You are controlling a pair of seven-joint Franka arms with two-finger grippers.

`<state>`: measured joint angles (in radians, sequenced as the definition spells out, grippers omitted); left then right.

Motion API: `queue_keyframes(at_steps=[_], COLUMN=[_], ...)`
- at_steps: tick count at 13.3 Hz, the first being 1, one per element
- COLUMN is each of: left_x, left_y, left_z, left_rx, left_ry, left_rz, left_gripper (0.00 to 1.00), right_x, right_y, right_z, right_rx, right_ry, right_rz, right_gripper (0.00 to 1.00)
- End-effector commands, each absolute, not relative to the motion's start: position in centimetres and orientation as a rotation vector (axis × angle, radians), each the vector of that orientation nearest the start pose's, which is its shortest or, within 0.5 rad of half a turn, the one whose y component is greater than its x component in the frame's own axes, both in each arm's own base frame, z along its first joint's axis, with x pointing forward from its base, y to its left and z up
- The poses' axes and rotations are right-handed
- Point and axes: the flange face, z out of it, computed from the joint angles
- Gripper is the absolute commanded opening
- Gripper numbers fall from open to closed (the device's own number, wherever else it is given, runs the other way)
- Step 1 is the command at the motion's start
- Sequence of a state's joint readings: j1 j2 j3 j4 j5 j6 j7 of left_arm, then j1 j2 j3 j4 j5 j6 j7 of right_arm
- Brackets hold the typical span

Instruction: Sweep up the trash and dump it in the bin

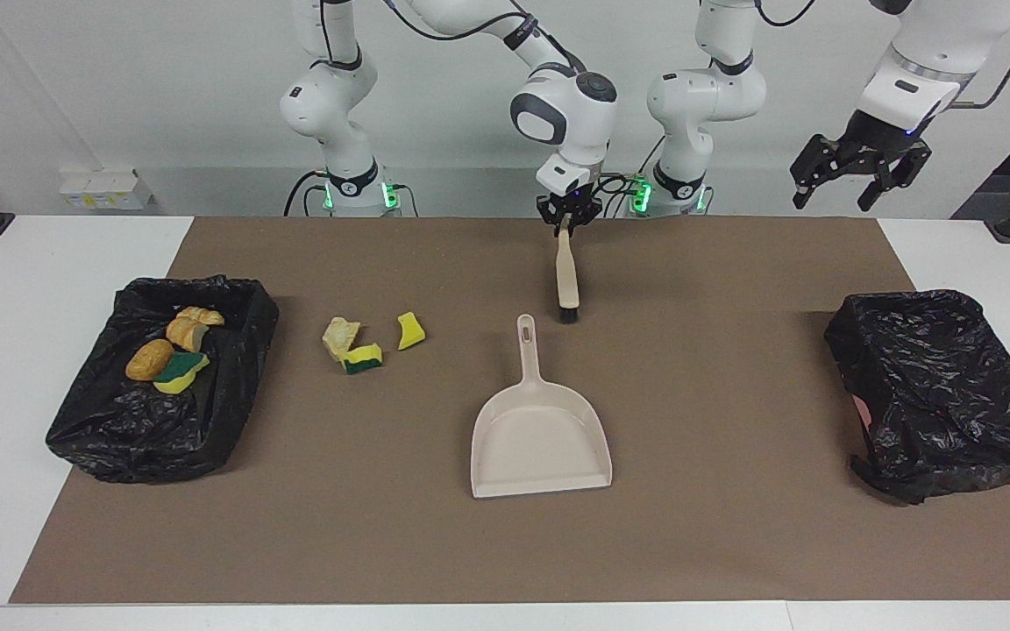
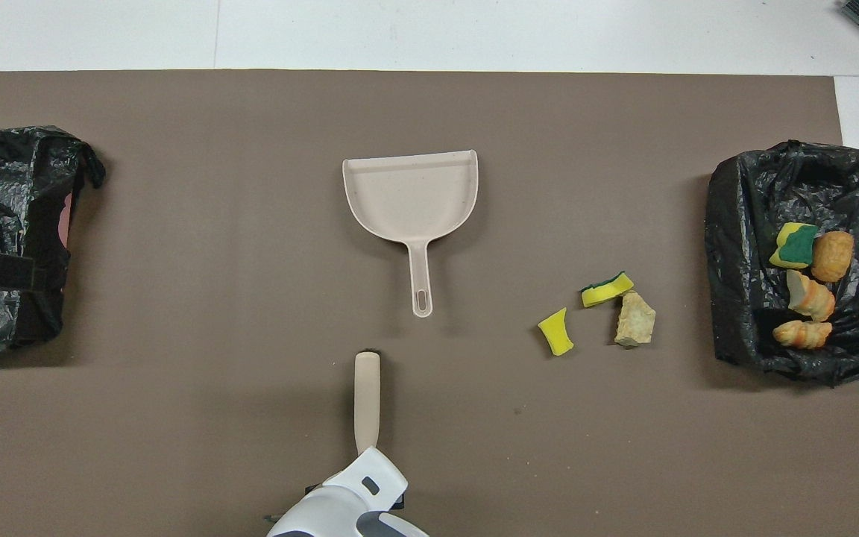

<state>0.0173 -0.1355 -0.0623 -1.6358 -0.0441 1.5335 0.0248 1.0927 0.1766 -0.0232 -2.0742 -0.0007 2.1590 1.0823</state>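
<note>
Your right gripper [image 1: 565,219] is down at the brush [image 1: 566,273], its jaws pinched on the tip of the handle at the end nearest the robots. From that grip the brush runs straight out from the jaws, away from the robots, with its dark bristle end resting on the brown mat [image 1: 715,386]. In the overhead view only the white wrist shows over the handle's end.

Just past the bristle end, farther from the robots than your closed jaws, lies the beige dustpan [image 1: 540,443], handle pointing back at the brush, not touching it.

The trash is split. Three loose scraps [image 1: 371,342] sit on the mat off to the side of the jaws, toward the right arm's end of the table: a pale bread chunk, a yellow sponge with green backing touching it, and a small yellow sponge piece just beside them. Four more scraps [image 1: 174,346] already lie in the black-lined bin [image 1: 110,429] at that same end, well apart from the jaws.

Your left gripper [image 1: 860,180] waits raised with its jaws spread and holding nothing, over the table's edge above the second black bin [image 1: 943,394].
</note>
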Motion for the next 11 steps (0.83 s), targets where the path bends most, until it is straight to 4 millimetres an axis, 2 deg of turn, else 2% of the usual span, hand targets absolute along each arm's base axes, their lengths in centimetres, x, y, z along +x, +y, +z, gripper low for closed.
queue_keyframes(at_steps=[1, 4, 7, 9, 10, 11], left_x=[50.4, 50.4, 50.4, 50.4, 50.3, 50.7], left_y=[-3.0, -3.0, -4.0, -3.9, -4.2, -5.5], left_z=[66.8, 66.8, 66.8, 66.8, 66.7, 66.5], left_rx=[-3.159, -3.159, -3.158, -3.158, -3.158, -3.163], left_ry=[0.104, 0.107, 0.133, 0.124, 0.118, 0.152], left_rz=[-0.045, -0.045, -0.047, -0.052, -0.049, -0.077], left_gripper=[1.0, 1.0, 1.0, 1.0, 1.0, 1.0], right_x=[26.9, 26.5, 27.0, 28.0, 29.2, 30.8], right_y=[48.4, 46.8, 43.4, 40.5, 39.0, 37.3], right_z=[36.1, 39.5, 45.1, 48.6, 50.0, 50.6], right_rx=[-3.243, -3.271, -3.26, -3.251, -3.267, -3.292], right_ry=[0.04, 0.045, 0.091, 0.084, 0.097, 0.116], right_rz=[0.125, 0.159, 0.181, 0.217, 0.252, 0.272], right_gripper=[0.0, 0.0, 0.0, 0.0, 0.0, 0.0])
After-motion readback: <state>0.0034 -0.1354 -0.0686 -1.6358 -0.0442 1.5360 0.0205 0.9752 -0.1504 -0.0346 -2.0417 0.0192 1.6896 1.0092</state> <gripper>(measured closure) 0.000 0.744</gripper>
